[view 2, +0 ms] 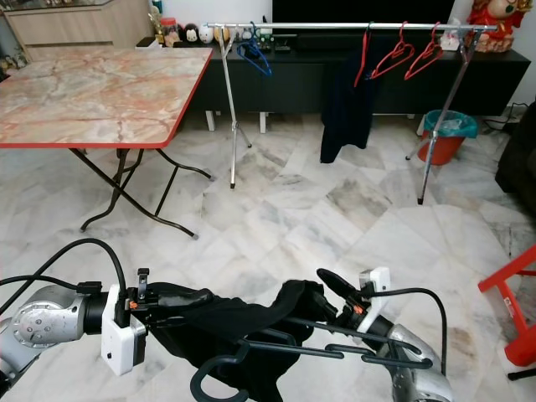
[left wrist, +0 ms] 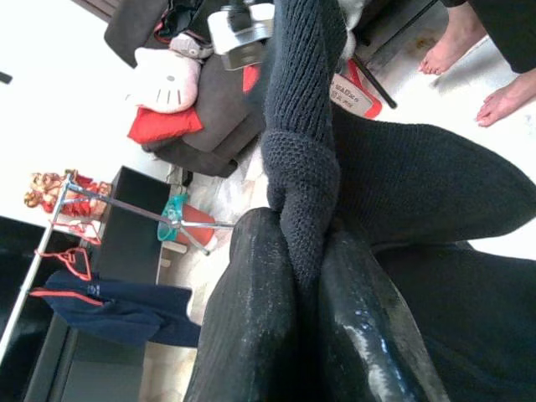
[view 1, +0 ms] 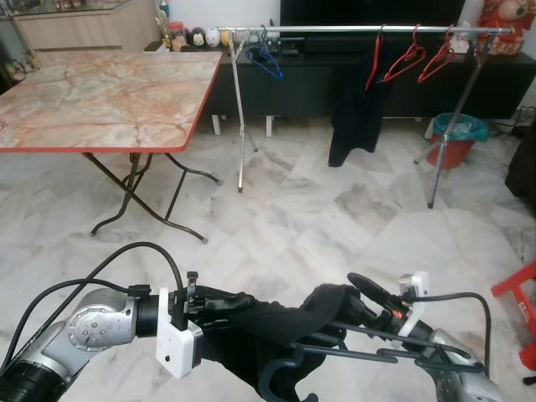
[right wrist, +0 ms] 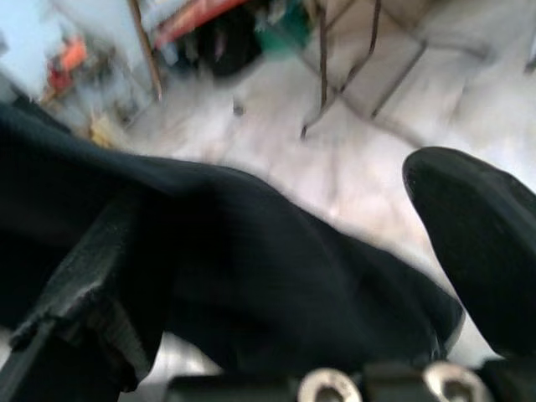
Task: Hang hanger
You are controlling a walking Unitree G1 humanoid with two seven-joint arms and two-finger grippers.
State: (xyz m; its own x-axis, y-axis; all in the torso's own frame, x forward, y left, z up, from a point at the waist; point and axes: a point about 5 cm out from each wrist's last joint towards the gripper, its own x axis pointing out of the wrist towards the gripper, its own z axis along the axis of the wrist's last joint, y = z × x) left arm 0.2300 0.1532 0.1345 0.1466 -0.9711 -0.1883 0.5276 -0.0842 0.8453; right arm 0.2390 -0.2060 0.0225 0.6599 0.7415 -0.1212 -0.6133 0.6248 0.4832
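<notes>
A black knit garment (view 1: 268, 327) is draped on a dark hanger (view 1: 377, 353) that I hold low in front of me, its hook (view 1: 276, 377) pointing down towards me. My left gripper (view 1: 219, 303) is shut on one end of the garment; in the left wrist view the fingers (left wrist: 251, 335) pinch a fold of knit (left wrist: 301, 167). My right gripper (view 1: 368, 306) is at the other end, against the garment (right wrist: 251, 268) and the hanger's bars. The silver clothes rail (view 1: 360, 30) stands far ahead across the room.
On the rail hang a blue hanger (view 1: 266, 60), red hangers (view 1: 408, 59) and a dark garment (view 1: 356, 109). A marble-topped folding table (view 1: 100, 100) stands at the left, an orange bin (view 1: 456, 138) by the rail's right leg, a red frame (view 1: 519, 310) at the right. A person's bare feet (left wrist: 452, 50) are nearby.
</notes>
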